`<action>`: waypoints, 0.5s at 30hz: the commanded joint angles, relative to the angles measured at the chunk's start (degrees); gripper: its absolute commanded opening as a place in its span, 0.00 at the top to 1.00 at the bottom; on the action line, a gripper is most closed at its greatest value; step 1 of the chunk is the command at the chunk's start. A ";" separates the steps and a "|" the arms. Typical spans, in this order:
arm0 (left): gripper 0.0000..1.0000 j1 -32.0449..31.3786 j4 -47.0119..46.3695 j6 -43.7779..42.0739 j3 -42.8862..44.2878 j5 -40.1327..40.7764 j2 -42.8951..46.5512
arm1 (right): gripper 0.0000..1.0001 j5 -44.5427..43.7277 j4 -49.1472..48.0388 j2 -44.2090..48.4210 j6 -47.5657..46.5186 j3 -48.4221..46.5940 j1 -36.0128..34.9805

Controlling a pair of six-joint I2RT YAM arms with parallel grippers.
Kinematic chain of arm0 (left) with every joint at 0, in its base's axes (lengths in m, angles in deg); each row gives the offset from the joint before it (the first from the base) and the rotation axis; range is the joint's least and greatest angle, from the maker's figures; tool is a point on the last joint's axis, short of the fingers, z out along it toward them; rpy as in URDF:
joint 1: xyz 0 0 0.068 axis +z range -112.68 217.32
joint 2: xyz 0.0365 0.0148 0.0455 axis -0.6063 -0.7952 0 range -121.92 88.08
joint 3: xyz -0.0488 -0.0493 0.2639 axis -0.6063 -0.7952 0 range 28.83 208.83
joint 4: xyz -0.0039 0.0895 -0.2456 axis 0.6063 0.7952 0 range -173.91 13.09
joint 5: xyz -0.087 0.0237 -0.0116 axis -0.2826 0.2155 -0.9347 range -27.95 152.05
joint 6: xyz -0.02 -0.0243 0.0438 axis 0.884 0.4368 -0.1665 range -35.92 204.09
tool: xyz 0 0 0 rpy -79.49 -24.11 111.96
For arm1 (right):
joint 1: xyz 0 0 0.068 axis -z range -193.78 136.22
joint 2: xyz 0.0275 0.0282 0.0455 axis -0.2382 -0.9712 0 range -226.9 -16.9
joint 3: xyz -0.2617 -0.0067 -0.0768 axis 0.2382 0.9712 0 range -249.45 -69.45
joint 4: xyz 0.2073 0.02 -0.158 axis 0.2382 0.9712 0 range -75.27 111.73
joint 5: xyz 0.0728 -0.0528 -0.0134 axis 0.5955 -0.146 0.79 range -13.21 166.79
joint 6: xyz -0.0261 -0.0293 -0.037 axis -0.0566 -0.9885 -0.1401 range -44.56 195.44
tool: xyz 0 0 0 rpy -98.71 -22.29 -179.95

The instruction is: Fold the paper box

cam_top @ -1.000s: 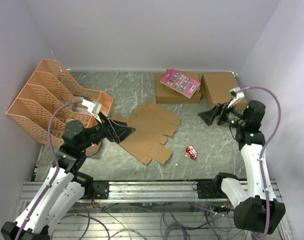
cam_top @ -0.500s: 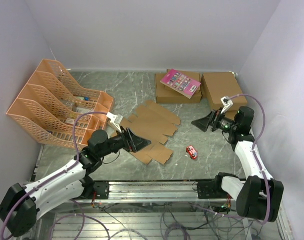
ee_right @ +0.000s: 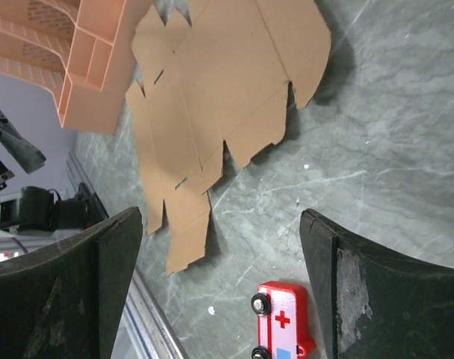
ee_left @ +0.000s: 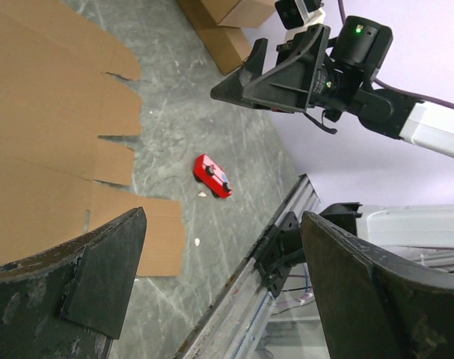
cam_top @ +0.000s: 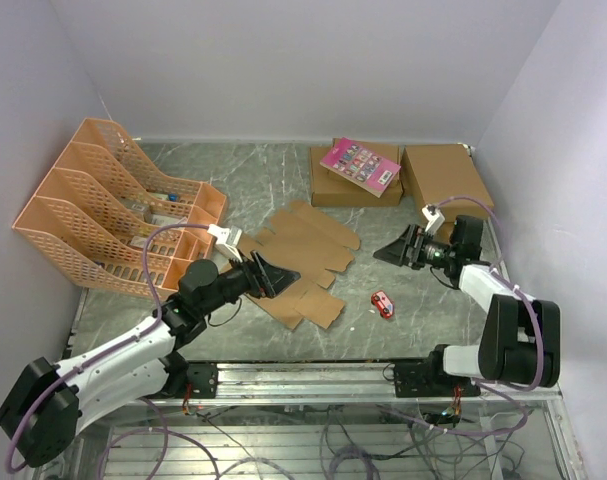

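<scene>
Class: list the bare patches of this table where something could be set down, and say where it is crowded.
Bare: the back strip between the orange rack and the brown boxes; the near strip from the flat cardboard past the toy car rightward. Crowded: left side, back right corner.

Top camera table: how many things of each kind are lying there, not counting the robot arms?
Flat brown cardboard sheet with flaps: 1
Closed brown cardboard boxes: at least 3
Pink booklet: 1
Small red toy ambulance: 1
Peach plastic mesh file rack: 1
Total: at least 7
</scene>
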 commanded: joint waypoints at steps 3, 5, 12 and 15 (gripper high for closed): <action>0.06 -0.36 -1.63 -2.99 0.68 3.95 -2.64 | 0.17 -1.98 -0.07 -3.02 -2.77 -0.76 -4.28; 0.06 -0.36 -2.31 -2.53 0.32 3.99 -3.28 | 0.20 -2.55 -0.41 -4.78 -2.53 -0.83 -5.30; 0.05 -0.36 -0.08 -2.64 0.23 5.28 -3.86 | 0.35 -3.99 -2.45 -13.23 -0.37 -3.93 -9.75; 0.06 -0.31 0.74 -2.59 0.25 5.89 -3.36 | 0.41 -5.13 -3.76 -16.48 2.19 -5.71 -11.53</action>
